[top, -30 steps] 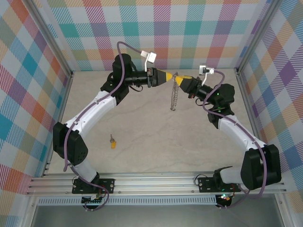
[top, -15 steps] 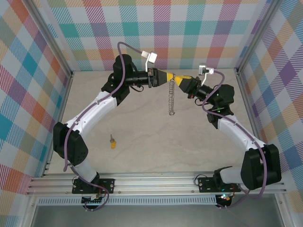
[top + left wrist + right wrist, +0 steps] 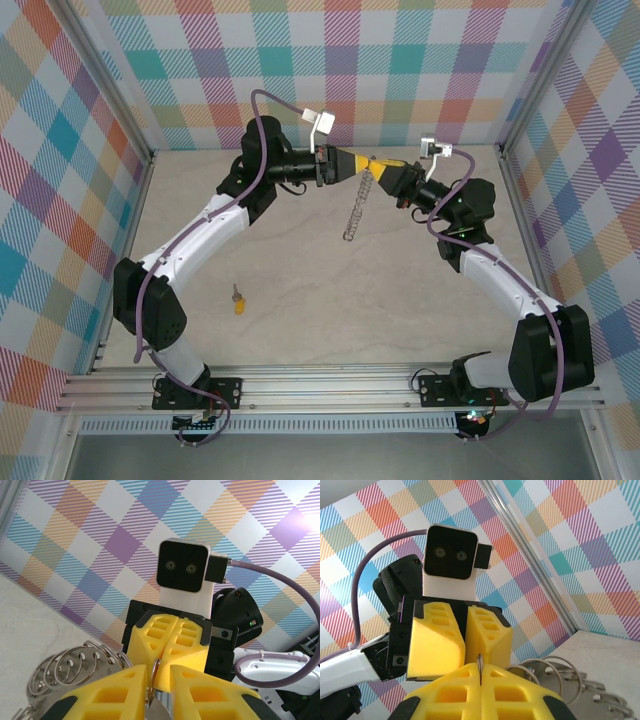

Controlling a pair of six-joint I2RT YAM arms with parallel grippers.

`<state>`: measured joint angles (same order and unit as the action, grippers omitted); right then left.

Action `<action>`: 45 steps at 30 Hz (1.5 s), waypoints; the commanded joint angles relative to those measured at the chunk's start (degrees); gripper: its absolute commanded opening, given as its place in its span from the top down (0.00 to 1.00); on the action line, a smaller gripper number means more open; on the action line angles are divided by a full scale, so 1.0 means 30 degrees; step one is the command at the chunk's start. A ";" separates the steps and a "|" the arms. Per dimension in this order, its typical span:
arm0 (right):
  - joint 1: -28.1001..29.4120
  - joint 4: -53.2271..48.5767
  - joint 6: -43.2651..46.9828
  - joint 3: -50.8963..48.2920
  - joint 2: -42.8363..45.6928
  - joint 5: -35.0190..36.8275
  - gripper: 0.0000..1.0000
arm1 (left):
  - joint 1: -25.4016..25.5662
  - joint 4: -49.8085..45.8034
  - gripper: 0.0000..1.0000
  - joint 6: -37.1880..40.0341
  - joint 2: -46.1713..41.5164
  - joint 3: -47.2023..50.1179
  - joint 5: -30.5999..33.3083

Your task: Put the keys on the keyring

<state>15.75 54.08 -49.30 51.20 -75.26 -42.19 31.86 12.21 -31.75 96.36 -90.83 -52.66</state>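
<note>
closing in on the ring, key not yet fetched

from above: finds the left gripper [image 3: 360,164] and the right gripper [image 3: 379,168] tip to tip, raised over the far part of the table [image 3: 300,260], with the keyring [image 3: 357,205] dangling from where they meet. hangs slanted now, tail kicked toward the left side, after hanging almost straight down a second ago. leaves the key [image 3: 238,299] flat on the table at the near left, well apart from both grippers.

from the left wrist: looks along the left gripper [image 3: 157,672], jaws drawn in to a narrow slit after standing wider a moment ago, a strand of ring wire standing in that slit. cannot tell whether it is truly pinched. shows coils of the keyring [image 3: 75,665] bunched at lower left, and the right gripper [image 3: 167,652] facing, closed.

from the right wrist: shows the right gripper [image 3: 480,666] fully closed as before, a thin ring wire nipped in its seam, more keyring [image 3: 545,672] loops beside it.

reads as settling a two-handed hold on the ring. nothing threaded yet, so probably early in the task.
</note>
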 commanded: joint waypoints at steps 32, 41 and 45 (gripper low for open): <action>-0.1909 -0.9945 0.3803 0.1621 0.3784 -0.0167 0.57 | 0.0276 -1.5085 1.00 1.3998 0.0621 -0.6008 0.0146; -0.1866 -1.2884 0.5210 0.3411 0.3329 -0.4510 0.58 | 0.0243 -1.8313 1.00 1.6752 0.1540 -0.7953 0.0276; -0.1492 -1.2722 0.5167 0.3525 0.2851 -0.5168 0.58 | 0.0250 -1.8742 1.00 1.7126 0.1703 -0.8168 0.0159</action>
<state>10.48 17.58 -35.48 59.86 -65.58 -53.41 32.29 -41.87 16.25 101.58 -112.79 -51.31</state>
